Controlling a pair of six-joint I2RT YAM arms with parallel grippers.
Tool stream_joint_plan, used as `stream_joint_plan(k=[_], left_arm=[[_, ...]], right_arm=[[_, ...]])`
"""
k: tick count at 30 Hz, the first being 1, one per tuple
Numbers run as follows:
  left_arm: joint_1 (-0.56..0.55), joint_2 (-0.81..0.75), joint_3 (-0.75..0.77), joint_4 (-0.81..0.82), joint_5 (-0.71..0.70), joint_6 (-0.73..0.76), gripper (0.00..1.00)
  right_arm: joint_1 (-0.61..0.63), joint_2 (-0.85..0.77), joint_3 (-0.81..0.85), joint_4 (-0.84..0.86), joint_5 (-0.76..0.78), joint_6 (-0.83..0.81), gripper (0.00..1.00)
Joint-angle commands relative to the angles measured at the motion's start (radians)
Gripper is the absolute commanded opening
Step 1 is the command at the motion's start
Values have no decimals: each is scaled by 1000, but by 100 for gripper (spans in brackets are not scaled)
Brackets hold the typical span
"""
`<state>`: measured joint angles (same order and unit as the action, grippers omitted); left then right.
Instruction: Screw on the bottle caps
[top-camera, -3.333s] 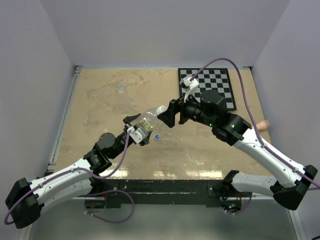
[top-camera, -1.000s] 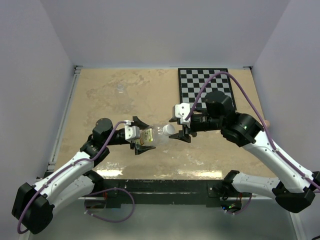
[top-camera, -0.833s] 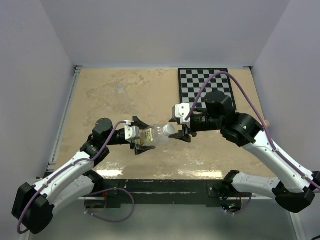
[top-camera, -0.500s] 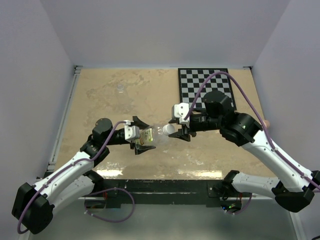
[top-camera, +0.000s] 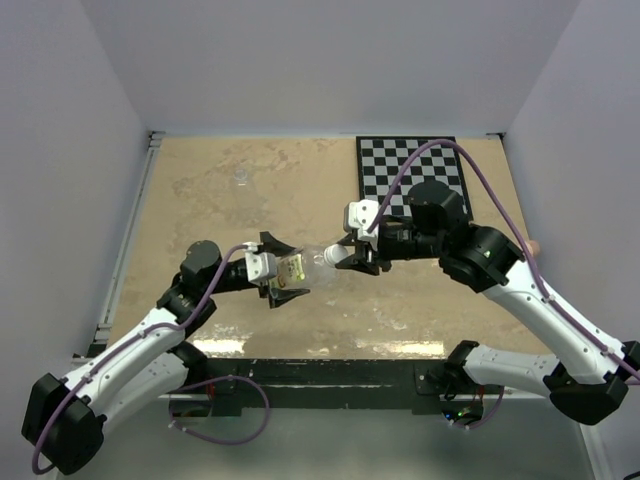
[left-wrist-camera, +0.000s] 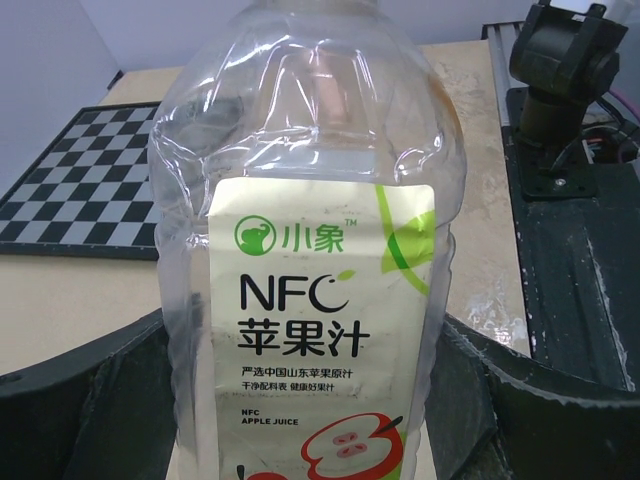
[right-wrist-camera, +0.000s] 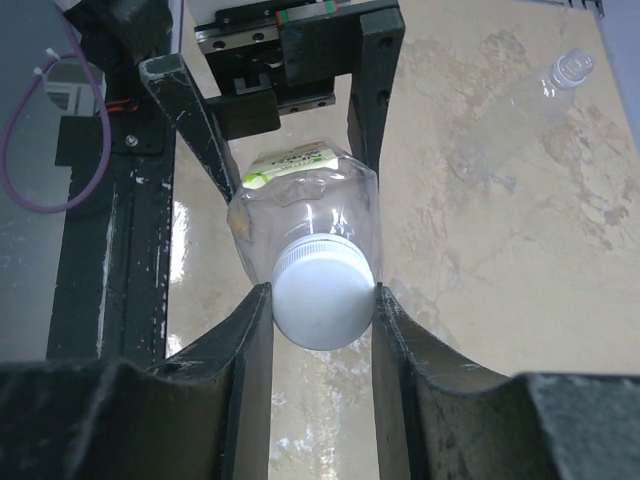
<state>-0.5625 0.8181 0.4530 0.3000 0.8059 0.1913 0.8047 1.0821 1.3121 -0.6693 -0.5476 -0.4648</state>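
Being clamped at its body in the left end effector (top-camera: 284, 272), the labelled bottle (left-wrist-camera: 310, 200) was held level above the surface (top-camera: 200, 215) so that the white cap (right-wrist-camera: 322, 298) on its neck, pinched between the fingers of the right end effector (top-camera: 350, 256), could be twisted.

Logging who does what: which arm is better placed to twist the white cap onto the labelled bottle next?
Right. The right pincer is shut on the white cap at the mouth of the apple juice bottle; the left pincer grips that bottle's body, steadying it.
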Motion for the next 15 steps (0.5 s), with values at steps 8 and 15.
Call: stream_joint_plan(k=[8, 15], left_arm=[[-177, -125, -45, 171, -457, 74, 0], [-221, -137, -59, 240, -649, 131, 0]], right_arm=[[2, 21, -51, 103, 95, 230, 0], [2, 64, -47, 151, 224, 455, 0]])
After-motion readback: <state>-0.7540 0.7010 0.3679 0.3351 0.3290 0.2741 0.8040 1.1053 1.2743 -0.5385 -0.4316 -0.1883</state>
